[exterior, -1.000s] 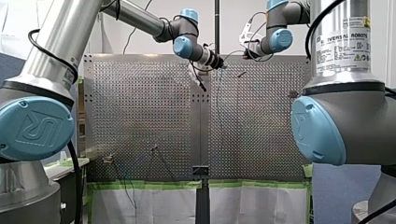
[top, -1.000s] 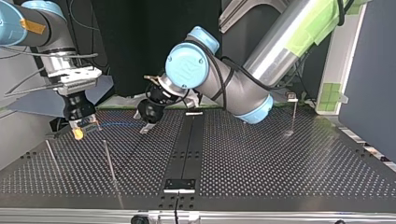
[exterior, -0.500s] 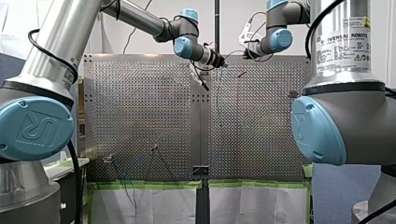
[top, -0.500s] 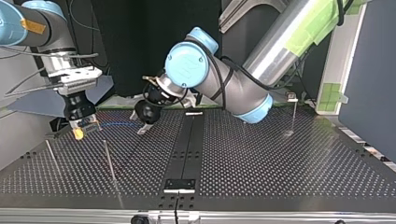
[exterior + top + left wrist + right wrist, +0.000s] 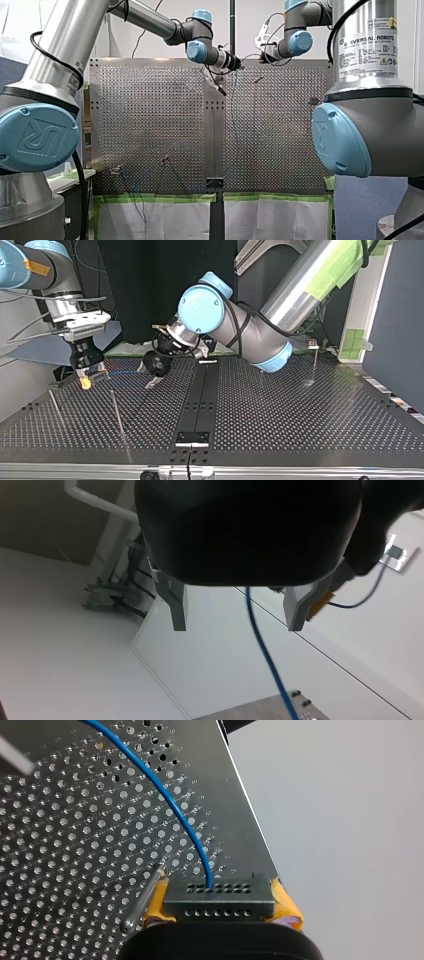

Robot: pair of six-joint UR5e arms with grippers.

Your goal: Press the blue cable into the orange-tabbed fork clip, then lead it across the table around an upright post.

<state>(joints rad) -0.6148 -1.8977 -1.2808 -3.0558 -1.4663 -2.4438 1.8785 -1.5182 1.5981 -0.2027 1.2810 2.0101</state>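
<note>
1. Your right pincer [image 5: 220, 903] is clenched on the grey holed block at the blue cable's end. In its wrist view the cable curves down over the holed counter [image 5: 75, 845] and ends between the yellow pads [image 5: 156, 904].
2. Your left pincer [image 5: 236, 622] is released. Its two fingers [image 5: 175, 605] stand apart, and the cable hangs between them touching neither.
3. In the top view the cable runs level just above the counter's far left part, from the right pincer across to the left one. The two pincers are near each other.
4. Expect the cable to be light and thin. It should be limp over a long run, yet springy enough to keep the bow it shows now. Its smooth jacket looks slippery, so a loose pinch would likely let it slide.
5. Take hold with the left pincer on the free run just beside the right one. I judge that a short span between two holds will be stiff enough to press down, while a long span would buckle.
6. You cannot pick out the orange-tabbed clip for certain. The orange spot under the right pincer in the top view may be its pad or the clip.
7. Two thin posts [image 5: 117, 412] stand nearer than the pincers at the top view's left, and a third post [image 5: 315, 362] stands at the far right. When you lead the cable around one, a light pull should stop it springing off.
</note>
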